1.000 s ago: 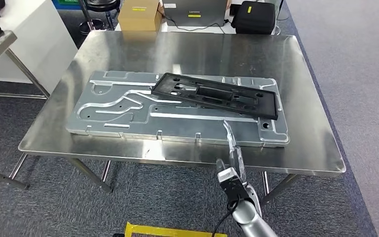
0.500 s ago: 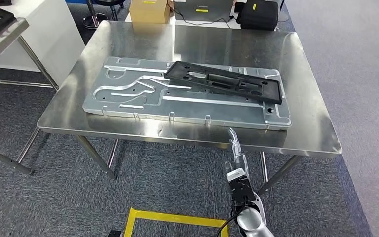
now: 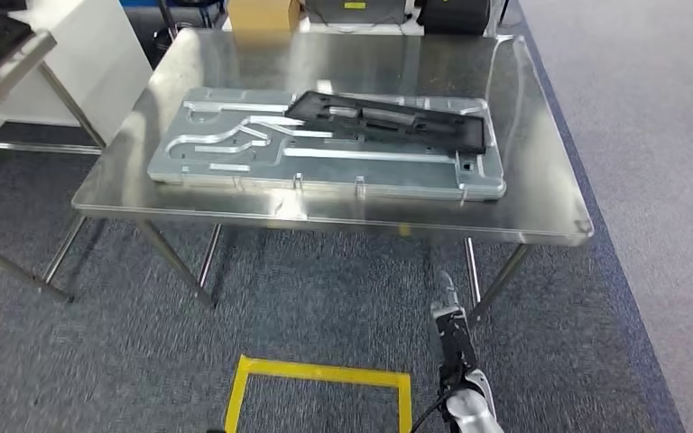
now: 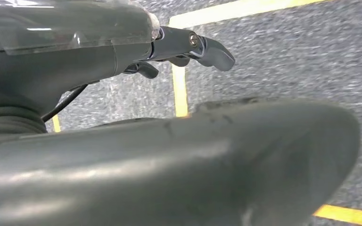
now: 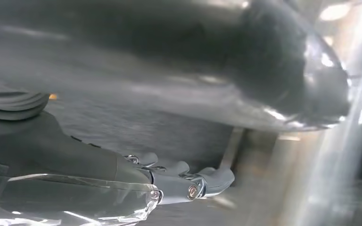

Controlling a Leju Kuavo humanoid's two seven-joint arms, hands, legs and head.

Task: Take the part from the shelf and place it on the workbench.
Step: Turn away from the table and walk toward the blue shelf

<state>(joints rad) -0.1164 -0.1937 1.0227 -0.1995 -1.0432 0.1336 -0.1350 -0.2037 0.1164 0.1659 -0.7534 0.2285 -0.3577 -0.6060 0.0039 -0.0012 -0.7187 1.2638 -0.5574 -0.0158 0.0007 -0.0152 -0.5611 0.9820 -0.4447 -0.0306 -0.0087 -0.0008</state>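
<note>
Find the part (image 3: 388, 120) already on the surface (image 3: 541, 180), lying flat toward its far right and bedded on a grey plate (image 3: 235, 158) that spans most of the top. Judge the placing as done, or nearly: no touch on the part, full support under its length, no overhang past the surface edge.

See the right robot hand (image 3: 451, 329) low, below the near edge of the surface and well apart from it, fingers straight and apart, clasping nothing. Read that as a hand let go and out of the way. See the left robot hand (image 4: 188, 47) likewise over carpet, fingers loosely spread, with nothing in them.

Near the surface, on the floor at its front: a yellow tape (image 3: 325, 372) outline. Beyond its far edge: a box (image 3: 262, 13) and a black bag (image 3: 451, 13). Left of the surface: a second steel top (image 3: 18, 54) bearing something dark. Between the hands and the surface, just its near edge and legs to mind.
</note>
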